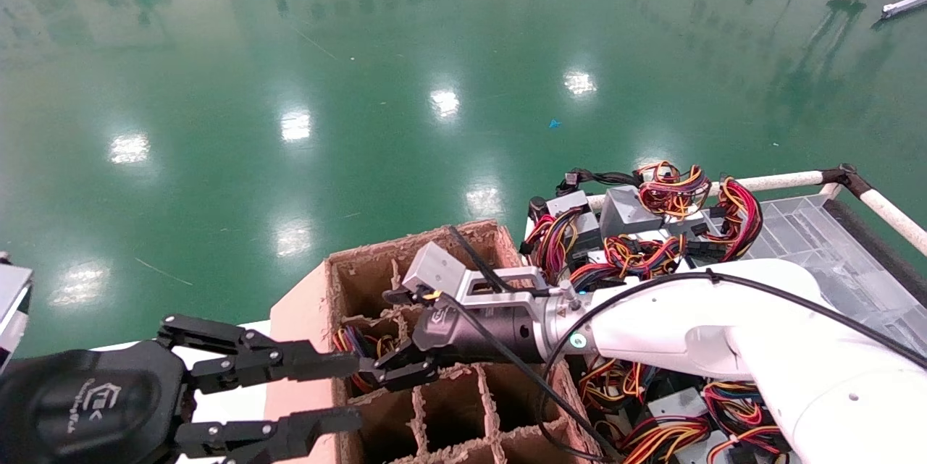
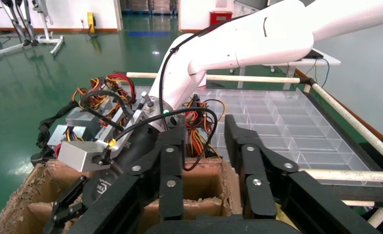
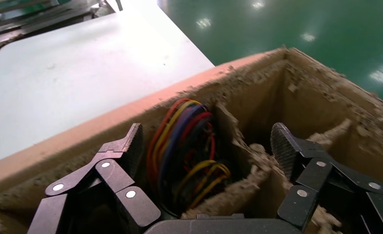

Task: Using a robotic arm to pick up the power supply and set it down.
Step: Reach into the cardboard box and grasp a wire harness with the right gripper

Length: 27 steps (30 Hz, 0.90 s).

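A bundle of red, yellow and blue wires point(image 3: 184, 151) fills a cell at the left edge of the brown divided cardboard box point(image 1: 500, 239); it shows in the head view as wires point(image 1: 358, 343). The power supply's grey body is hidden under them. My right gripper point(image 1: 397, 334) hovers open right over that cell, one finger on each side of the bundle, touching nothing; it is the right gripper point(image 3: 206, 141) in its wrist view. My left gripper point(image 1: 351, 391) stands slightly open and empty at the box's left side, pointing at the right arm's wrist; its wrist view shows the left gripper point(image 2: 202, 129).
Right of the box, a bin holds several grey power supplies with coloured wire bundles point(image 1: 637, 218). Beyond it lies a clear plastic divider tray point(image 1: 818, 232) inside a white pipe frame point(image 1: 782, 180). A white table point(image 3: 82, 73) sits left of the box. Green floor lies ahead.
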Tool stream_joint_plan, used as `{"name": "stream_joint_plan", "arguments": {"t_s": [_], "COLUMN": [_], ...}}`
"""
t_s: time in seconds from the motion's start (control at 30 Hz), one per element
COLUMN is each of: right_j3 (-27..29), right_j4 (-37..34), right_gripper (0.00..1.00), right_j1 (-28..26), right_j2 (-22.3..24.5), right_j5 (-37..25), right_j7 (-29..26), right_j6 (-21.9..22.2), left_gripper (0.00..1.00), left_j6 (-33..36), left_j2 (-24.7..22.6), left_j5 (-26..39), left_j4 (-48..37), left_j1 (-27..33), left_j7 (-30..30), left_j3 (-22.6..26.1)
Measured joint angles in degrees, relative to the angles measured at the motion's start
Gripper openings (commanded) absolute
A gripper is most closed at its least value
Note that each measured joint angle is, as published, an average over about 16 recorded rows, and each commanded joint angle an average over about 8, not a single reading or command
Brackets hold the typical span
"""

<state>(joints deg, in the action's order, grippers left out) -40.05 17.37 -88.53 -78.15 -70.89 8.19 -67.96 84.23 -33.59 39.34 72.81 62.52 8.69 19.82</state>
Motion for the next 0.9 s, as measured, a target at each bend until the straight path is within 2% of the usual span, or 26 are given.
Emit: {"name": "stream_joint_plan", "arguments": {"t_s": [0.57,0.9], "right_j3": [-7.2,-10.0], "right_j4": [4.4,3.5], "right_gripper": [0.0,0.0], "right_j1": [2.6,2.6], "right_j2": [0.1,0.4], "right_j5": [5.5,8.3], "right_j7": [-3.7,-4.4], "right_j6": [4.0,3.9], "left_gripper": [1.0,1.0], "left_j6": [0.0,0.0], "left_j2": [0.0,0.0], "left_j5": [0.0,0.0], "left_j4": [0.0,0.0], "left_j1": [0.0,0.0], "left_j7": [0.0,0.0], "left_j3": [0.0,0.0]}}
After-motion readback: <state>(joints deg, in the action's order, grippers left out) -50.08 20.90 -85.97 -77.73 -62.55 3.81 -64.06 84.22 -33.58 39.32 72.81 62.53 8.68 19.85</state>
